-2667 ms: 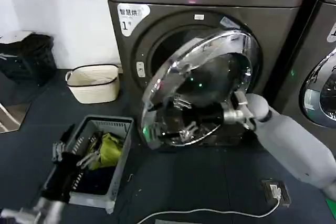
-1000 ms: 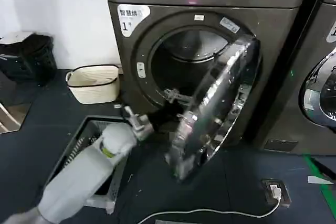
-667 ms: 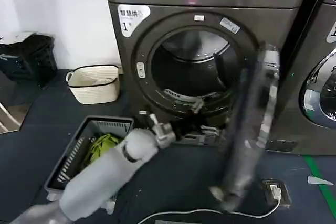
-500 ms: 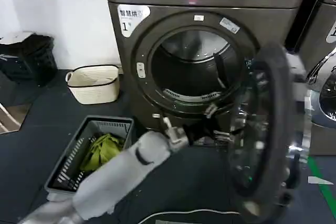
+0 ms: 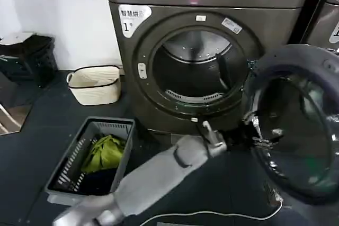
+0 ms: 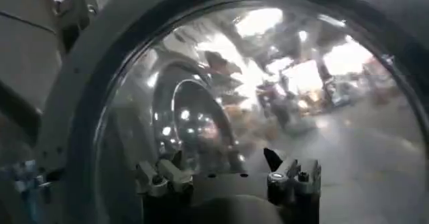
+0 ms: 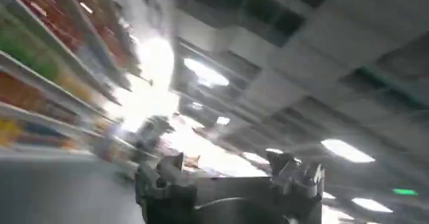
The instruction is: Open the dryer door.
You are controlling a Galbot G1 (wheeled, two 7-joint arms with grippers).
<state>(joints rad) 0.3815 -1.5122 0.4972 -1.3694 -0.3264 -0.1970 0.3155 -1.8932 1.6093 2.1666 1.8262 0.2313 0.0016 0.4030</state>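
Since the earlier frame the door (image 5: 296, 130) is swinging wide to the frame's right, off the drum (image 5: 193, 67). The left end effector (image 5: 249, 133), fingers spread, is pressing its inner side; keep pushing gently outward.

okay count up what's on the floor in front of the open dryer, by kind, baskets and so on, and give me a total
Grey laundry basket holding clothes: 1
Cream woven basket: 1
Black bin by the wall: 1
White cable: 1
Total: 4
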